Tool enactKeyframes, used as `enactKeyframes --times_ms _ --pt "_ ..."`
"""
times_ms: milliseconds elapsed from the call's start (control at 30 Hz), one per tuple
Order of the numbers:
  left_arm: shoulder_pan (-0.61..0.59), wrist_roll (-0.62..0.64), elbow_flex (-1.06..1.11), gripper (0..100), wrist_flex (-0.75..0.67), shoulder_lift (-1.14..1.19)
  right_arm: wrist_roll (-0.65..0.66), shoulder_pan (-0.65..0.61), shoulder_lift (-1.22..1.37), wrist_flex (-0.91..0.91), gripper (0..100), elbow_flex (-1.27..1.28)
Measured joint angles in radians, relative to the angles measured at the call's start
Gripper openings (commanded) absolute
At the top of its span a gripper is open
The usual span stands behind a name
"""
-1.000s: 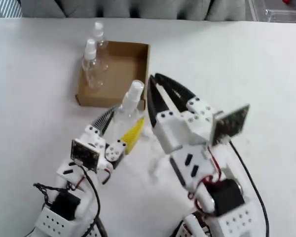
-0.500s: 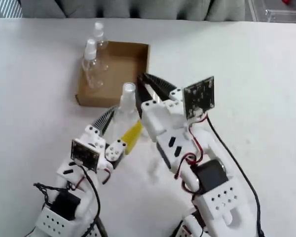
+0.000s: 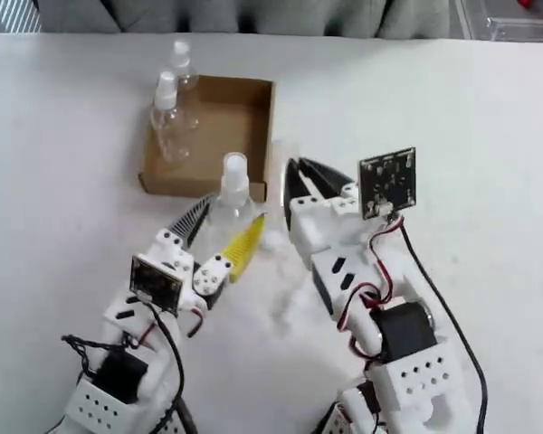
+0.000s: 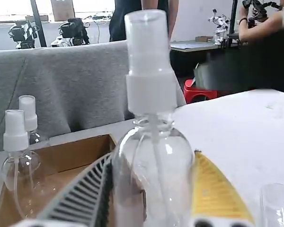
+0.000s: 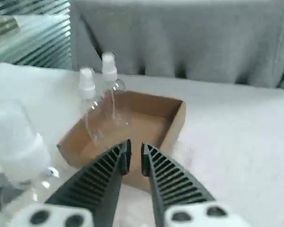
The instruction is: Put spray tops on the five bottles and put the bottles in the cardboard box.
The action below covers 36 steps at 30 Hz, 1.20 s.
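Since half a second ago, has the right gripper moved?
Yes: the right gripper has drawn back to the right, off the cardboard box edge.

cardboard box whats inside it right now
The cardboard box holds two capped bottles at its left side. Its near wall hides the floor strip just behind it.

It looked like a robotics lab: a small robot [image 4: 219,21] stood on a desk [image 4: 194,45] beyond a grey cloth [image 4: 61,85].

Two capped bottles [image 3: 169,116] fill the far-left corner of the cardboard box [image 3: 240,127]; its right half lies open, though the held bottle [image 3: 234,201] blocks its near wall
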Motion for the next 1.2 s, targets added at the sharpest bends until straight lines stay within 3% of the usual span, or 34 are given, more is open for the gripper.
enactKeyframes --times_ms 167,300,500,800,967,1067,1200 --pt "-0.058 0.008 0.000 2 0.000 0.000 0.000 -0.003 0.000 0.000 1.5 0.140" --pt "-0.120 0.135 -0.018 2 0.012 0.000 0.000 -0.011 0.000 -0.066 1.5 0.235" --pt "-0.173 0.247 -0.140 2 0.104 0.032 0.000 -0.158 0.000 -0.166 1.5 0.354" --pt "-0.296 0.253 -0.344 2 -0.115 0.566 0.000 -0.262 -0.130 -0.278 1.5 0.476" --pt "-0.328 0.253 -0.443 2 -0.181 0.861 0.000 -0.430 -0.344 -0.288 1.5 0.594" --pt "-0.325 0.253 -0.448 2 -0.189 0.913 0.000 -0.509 -0.491 -0.347 1.5 0.681" --pt "-0.296 0.253 -0.450 2 -0.189 0.890 0.002 -0.526 -0.629 -0.388 1.5 0.715"
